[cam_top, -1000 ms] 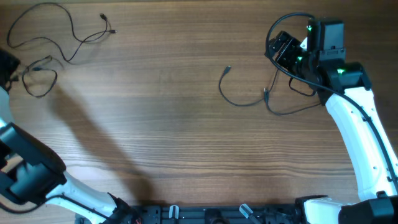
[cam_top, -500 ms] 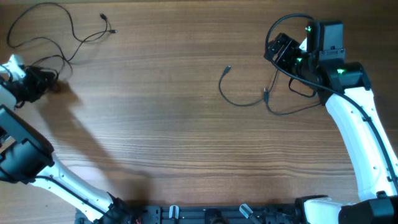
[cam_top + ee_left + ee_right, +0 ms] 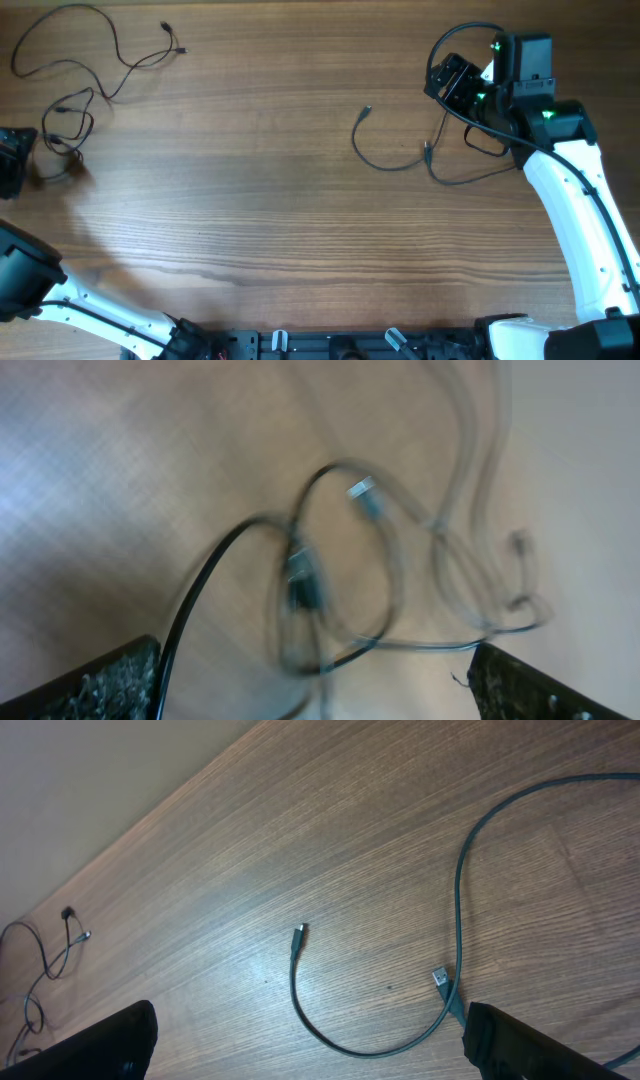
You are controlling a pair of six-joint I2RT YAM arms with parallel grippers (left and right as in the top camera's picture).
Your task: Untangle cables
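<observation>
While thin black cables (image 3: 303, 582) loop loosely across the wood-grain tabletop (image 3: 250, 220), left fingers (image 3: 100, 685) and right fingers (image 3: 100, 1042) stand released.

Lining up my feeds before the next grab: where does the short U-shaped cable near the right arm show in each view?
Overhead: the U-shaped cable lies right of centre.
Right wrist: lower centre, open end up.
Left wrist: not in it; only other, blurred cables show.
Shared landmark: the wooden table fills all three views.
</observation>
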